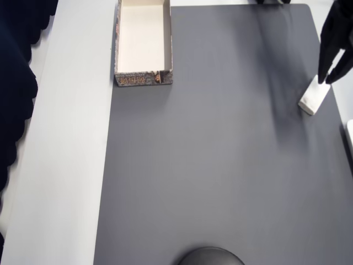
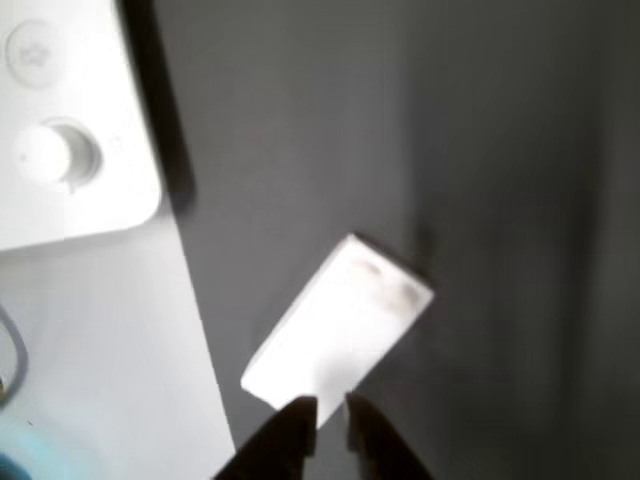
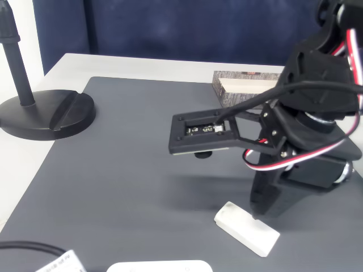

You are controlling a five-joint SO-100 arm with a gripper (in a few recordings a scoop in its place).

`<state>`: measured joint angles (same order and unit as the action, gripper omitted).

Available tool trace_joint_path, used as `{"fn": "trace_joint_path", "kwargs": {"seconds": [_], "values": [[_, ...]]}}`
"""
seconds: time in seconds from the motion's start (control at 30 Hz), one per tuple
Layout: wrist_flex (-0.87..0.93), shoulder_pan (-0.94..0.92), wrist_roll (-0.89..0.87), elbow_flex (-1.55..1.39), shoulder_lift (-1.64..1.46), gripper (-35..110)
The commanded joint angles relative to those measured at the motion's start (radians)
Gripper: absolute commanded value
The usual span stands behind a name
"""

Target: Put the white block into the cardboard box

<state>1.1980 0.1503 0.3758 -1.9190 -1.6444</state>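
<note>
From my seat I see the small white rectangular block with rounded corners [image 3: 247, 228] lying flat on the dark grey mat [image 3: 113, 170], near its front edge. The black two-finger gripper [image 3: 266, 211] points down over the block's right end; I cannot tell how the jaws stand. Behind the arm, the long cardboard box with patterned brownish-grey walls [image 3: 238, 85] sits at the mat's far edge. A round black stand base [image 3: 48, 113] rests at left.
</note>
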Motion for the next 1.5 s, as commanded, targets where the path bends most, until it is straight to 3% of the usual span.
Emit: {"fn": "trace_joint_path", "kwargs": {"seconds": [0.0,0.57,0.97,1.13,1.47], "values": [[0.029,0.011,0.175,0.074,0.0,2],[0.069,0.018,0.377,0.133,0.055,-2],[0.071,0.011,0.407,0.141,0.058,-2],[0.071,-0.009,0.414,0.14,0.052,12],[0.087,-0.041,0.436,0.123,0.023,18]]}}
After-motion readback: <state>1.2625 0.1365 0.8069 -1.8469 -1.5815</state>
